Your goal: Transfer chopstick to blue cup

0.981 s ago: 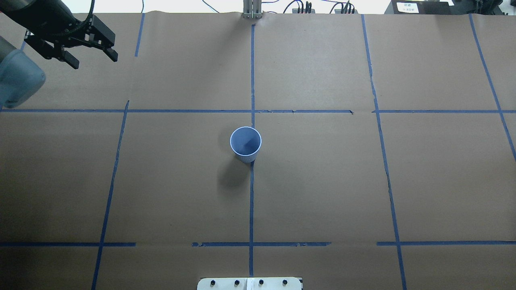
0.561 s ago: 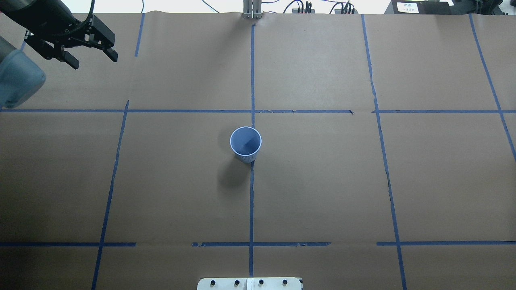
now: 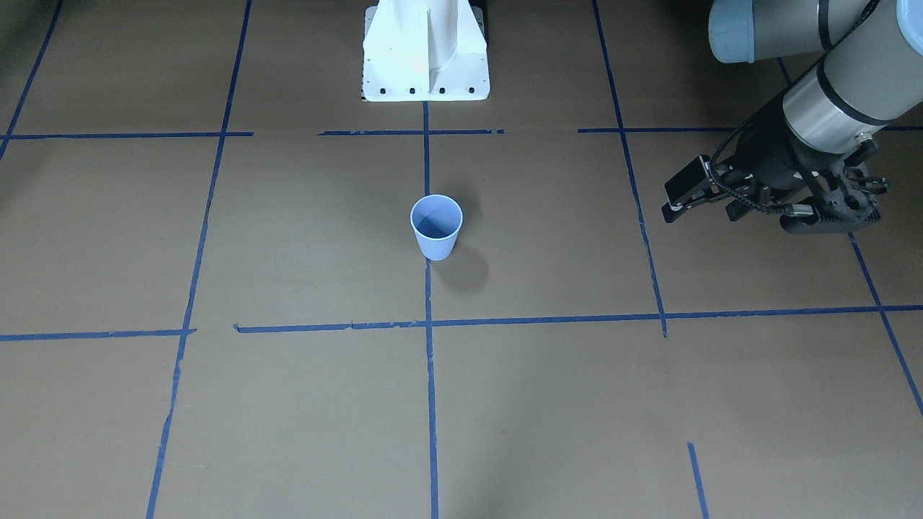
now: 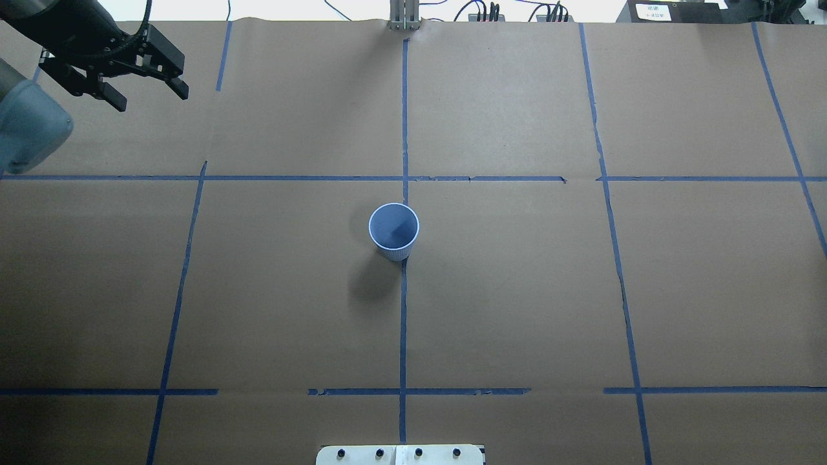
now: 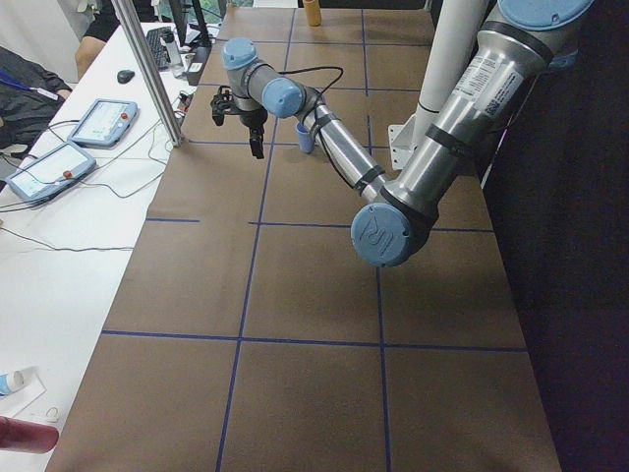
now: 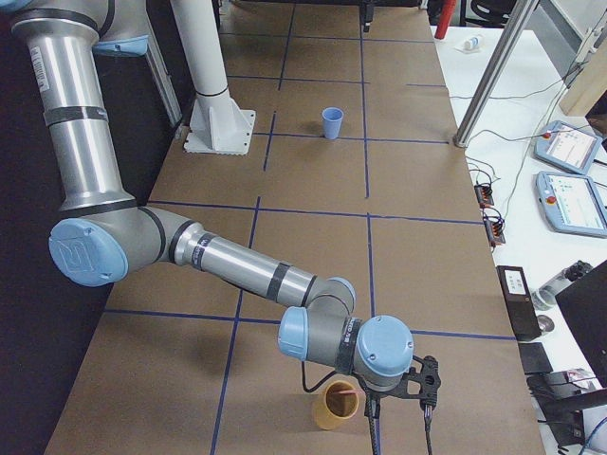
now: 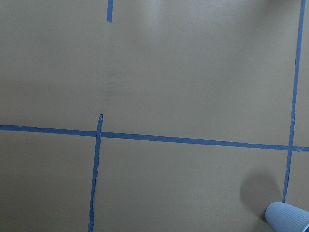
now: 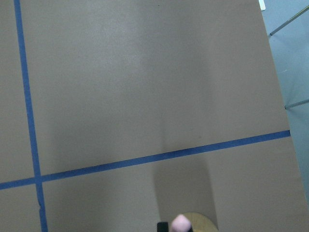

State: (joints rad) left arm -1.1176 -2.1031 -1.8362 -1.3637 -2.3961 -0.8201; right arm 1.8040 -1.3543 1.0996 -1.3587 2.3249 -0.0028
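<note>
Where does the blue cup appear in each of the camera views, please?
Front-facing: blue cup, centre.
Overhead: centre.
Exterior left: far end, upper middle.
Exterior right: far end, upper middle.
Left wrist: bottom right corner, cut off.
Right wrist: not in it.
Shared landmark: the tape line it stands on.

The left arm (image 3: 829, 101) and the right arm (image 6: 237, 267) are both built of silver-grey tubes with light blue caps on the joints. A thin black cable (image 3: 719, 149) makes a loop beside the left wrist, and the left gripper (image 4: 152, 98) is black all over. Black rings cross the right arm's tubes, and one blue cap (image 6: 87, 252) bears a round logo (too small to read). The white base (image 3: 425, 72) has dark screws along its plate.
</note>
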